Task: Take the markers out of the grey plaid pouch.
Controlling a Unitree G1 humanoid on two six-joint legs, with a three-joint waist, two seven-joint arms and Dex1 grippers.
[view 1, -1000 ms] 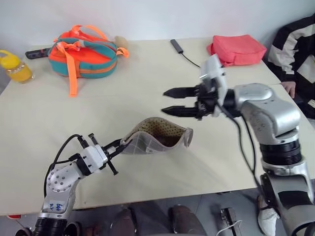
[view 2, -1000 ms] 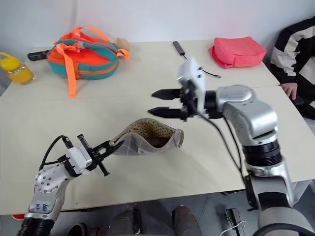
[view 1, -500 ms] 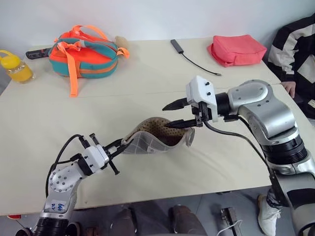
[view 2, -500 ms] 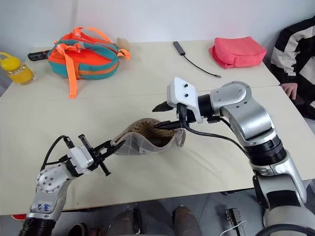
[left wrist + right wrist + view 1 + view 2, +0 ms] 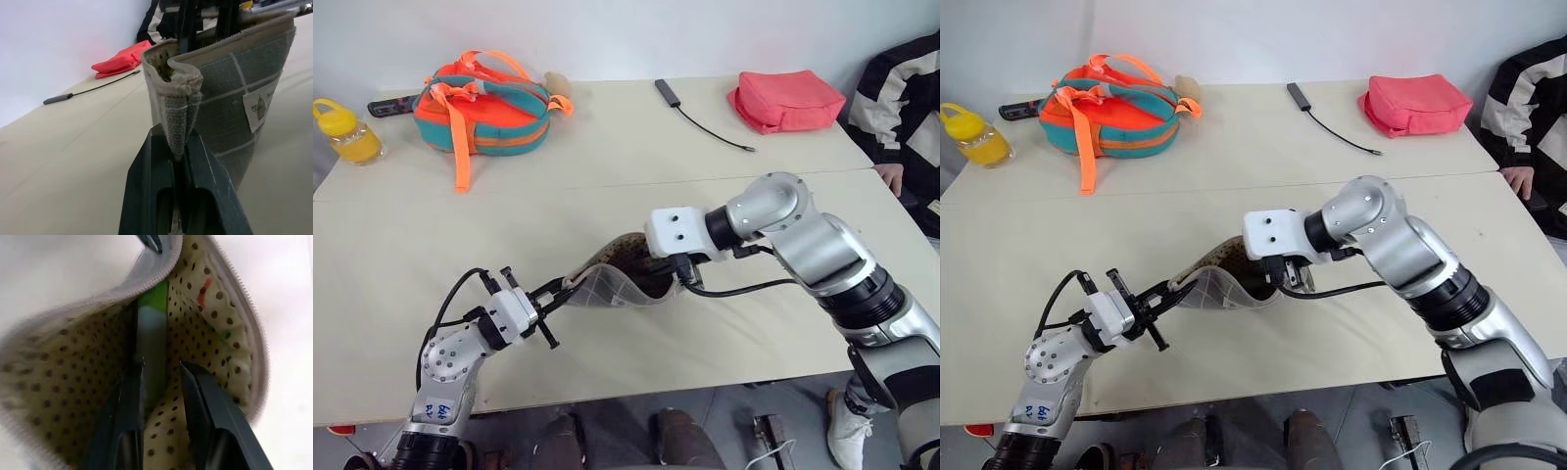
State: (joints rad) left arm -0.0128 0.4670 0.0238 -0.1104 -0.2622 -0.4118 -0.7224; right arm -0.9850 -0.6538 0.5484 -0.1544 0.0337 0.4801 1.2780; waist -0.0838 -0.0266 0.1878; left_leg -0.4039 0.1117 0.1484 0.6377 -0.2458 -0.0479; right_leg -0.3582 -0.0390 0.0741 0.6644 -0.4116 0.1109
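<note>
Pouch: we found the grey plaid pouch near the front middle of the tabletop, one end lifted, its mouth gaping upward and the dotted beige lining showing.
Markers: we saw a light green marker lying inside the pouch along the fold of the lining; a red-tipped one we could not make out for certain, only a reddish smudge against the lining.
Left jaws: the left gripper was clamped tight on the pouch's end seam, holding that end up off the tabletop.
Right jaws: the right gripper was reaching down into the pouch's mouth, its jaws partly open and standing either side of the green marker; we could not tell whether they had hold of it yet.
Done: we judged the pouch opened and steadied, and the reach inside made.
Left: we judged every marker still to be lifted out; none lay on the tabletop.
Count, task things: one pouch; one marker plainly seen inside.
Count, the rest: one orange-and-teal strapped bag at the far left; one yellow bottle beside it; one coral-red pouch at the far right; one black cable with a dongle between bag and red pouch.
Person: one, in a black-and-white sleeve, a hand resting at the tabletop's right edge.
</note>
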